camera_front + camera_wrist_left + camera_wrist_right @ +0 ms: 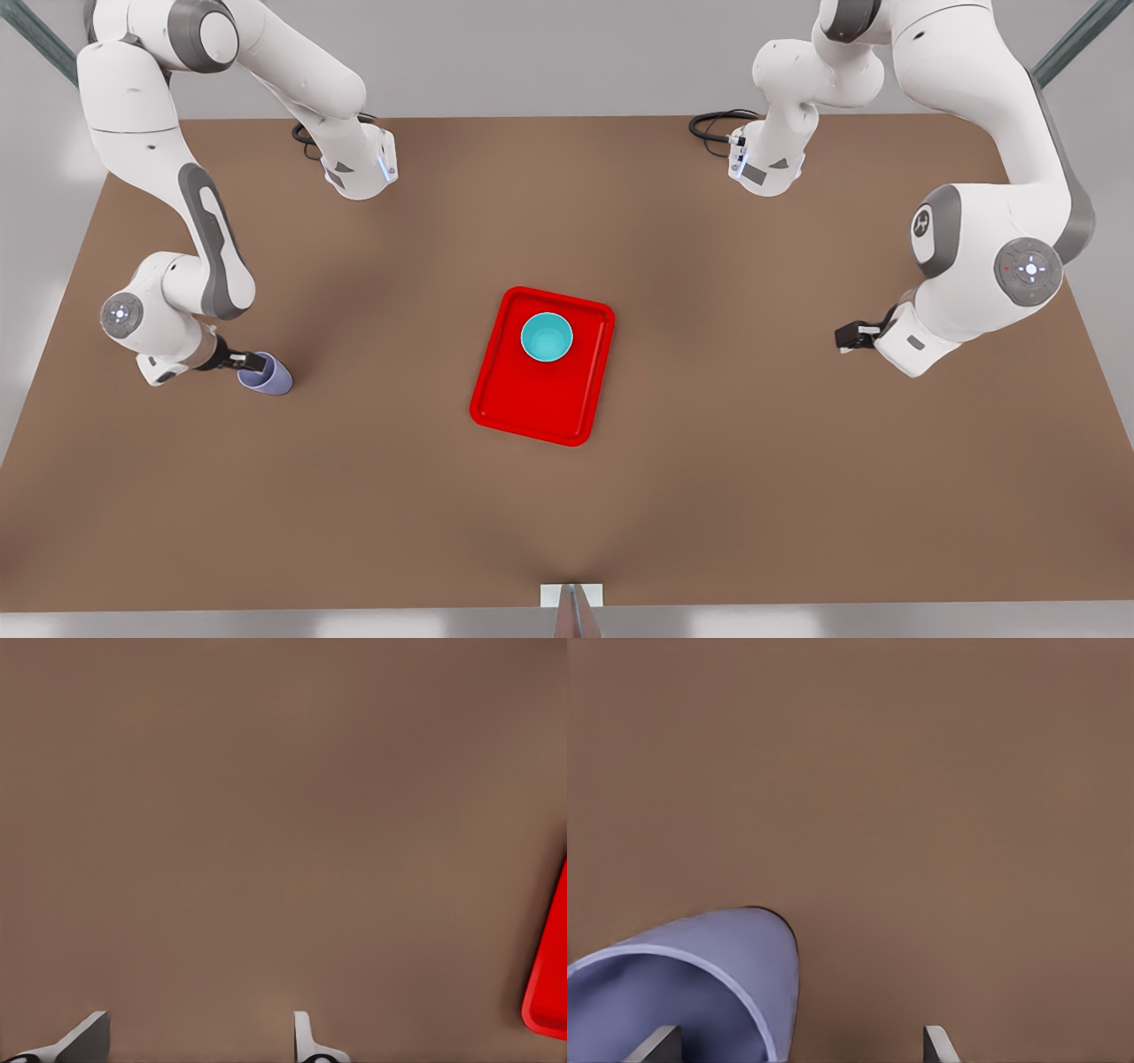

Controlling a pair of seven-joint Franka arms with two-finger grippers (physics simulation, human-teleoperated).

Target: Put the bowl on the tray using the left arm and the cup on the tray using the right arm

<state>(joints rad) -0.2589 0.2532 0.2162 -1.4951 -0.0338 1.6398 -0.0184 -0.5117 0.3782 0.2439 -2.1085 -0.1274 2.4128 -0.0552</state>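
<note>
The teal bowl (547, 338) stands upright on the far half of the red tray (532, 416) at mid-table. The lavender cup (270, 379) is on the table at the front view's left, standing upright with its mouth up. In the right wrist view the cup (700, 974) has one fingertip (656, 1043) over its opening and the other outside its wall; that gripper (797, 1045) is open. My left gripper (846, 337) hangs open over bare table at the front view's right. The left wrist view shows that gripper (195, 1045) and a tray corner (549, 992).
The brown table (753, 487) stretches wide around the tray. Both arm bases with black cables (713, 124) sit along the far edge. A small white marker (571, 595) lies at the near edge.
</note>
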